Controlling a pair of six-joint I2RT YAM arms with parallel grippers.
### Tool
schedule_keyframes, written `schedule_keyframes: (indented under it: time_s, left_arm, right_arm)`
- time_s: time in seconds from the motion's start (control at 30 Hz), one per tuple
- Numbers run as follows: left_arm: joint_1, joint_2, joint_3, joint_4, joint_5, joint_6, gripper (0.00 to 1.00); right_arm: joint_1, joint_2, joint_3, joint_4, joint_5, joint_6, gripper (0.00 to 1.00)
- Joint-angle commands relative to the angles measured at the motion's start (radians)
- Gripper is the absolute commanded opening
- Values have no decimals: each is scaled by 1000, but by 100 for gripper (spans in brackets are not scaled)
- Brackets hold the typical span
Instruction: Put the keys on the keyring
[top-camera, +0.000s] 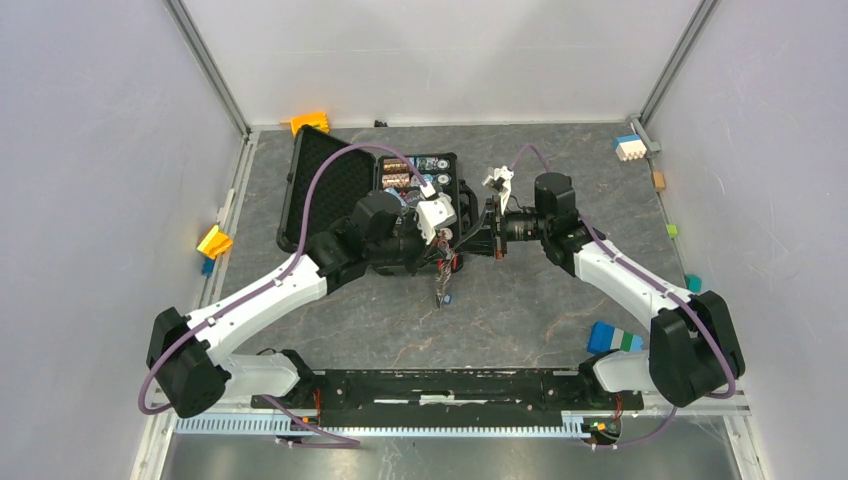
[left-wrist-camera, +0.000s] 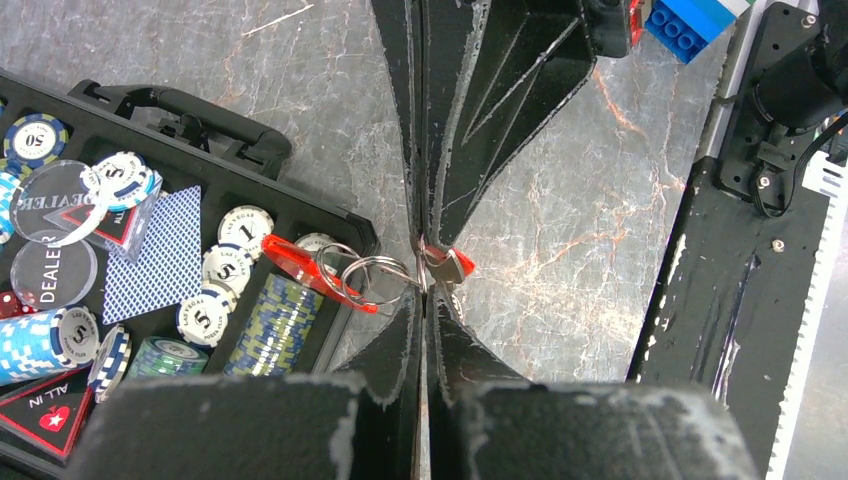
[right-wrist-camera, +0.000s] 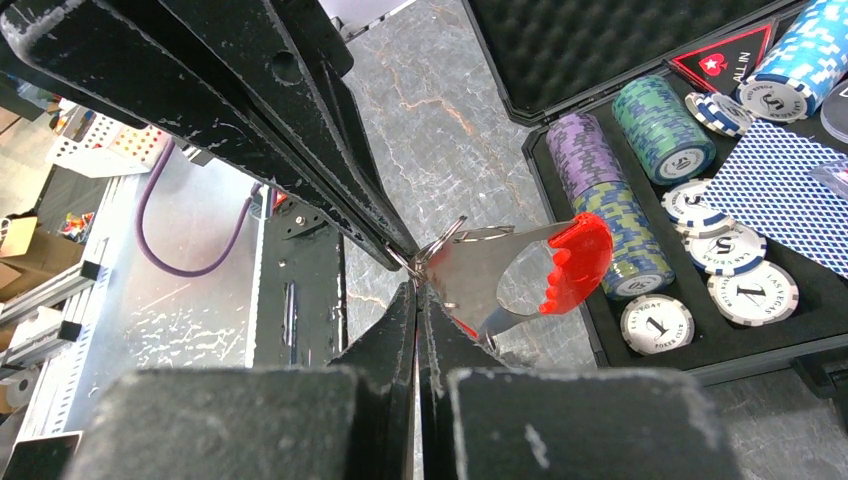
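Observation:
Both grippers meet tip to tip above the table's middle. My left gripper (left-wrist-camera: 425, 285) (top-camera: 452, 246) is shut on the wire of the keyring (left-wrist-camera: 370, 272), whose red tag (left-wrist-camera: 310, 268) hangs out to the left over the chip case. My right gripper (right-wrist-camera: 415, 283) (top-camera: 482, 240) is shut at the edge of the red-headed key (right-wrist-camera: 560, 265), whose silvery blade (right-wrist-camera: 480, 275) lies against the ring (right-wrist-camera: 452, 236). In the left wrist view that key (left-wrist-camera: 452, 264) sits just right of the fingertips. A small blue-headed key (top-camera: 445, 297) shows below the grippers; I cannot tell whether it hangs or lies.
An open black poker-chip case (top-camera: 330, 190) (left-wrist-camera: 190, 118) with chips and cards lies behind the grippers. Coloured blocks sit around the edges: orange (top-camera: 310, 122), yellow (top-camera: 214, 241), blue-green (top-camera: 612, 338), white-blue (top-camera: 629, 147). A black rail (top-camera: 450, 385) runs along the near edge.

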Motion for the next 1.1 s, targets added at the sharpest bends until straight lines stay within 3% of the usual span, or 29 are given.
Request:
schedule_keyframes:
  time_s: [0.0, 1.07]
  left_arm:
    - [-6, -38, 6, 66, 54, 32, 2]
    - [-2, -41, -1, 89, 115, 37, 2]
  right_arm:
    - [-10, 4, -5, 41, -3, 5, 0]
    - [-10, 16, -24, 66, 0, 31, 0]
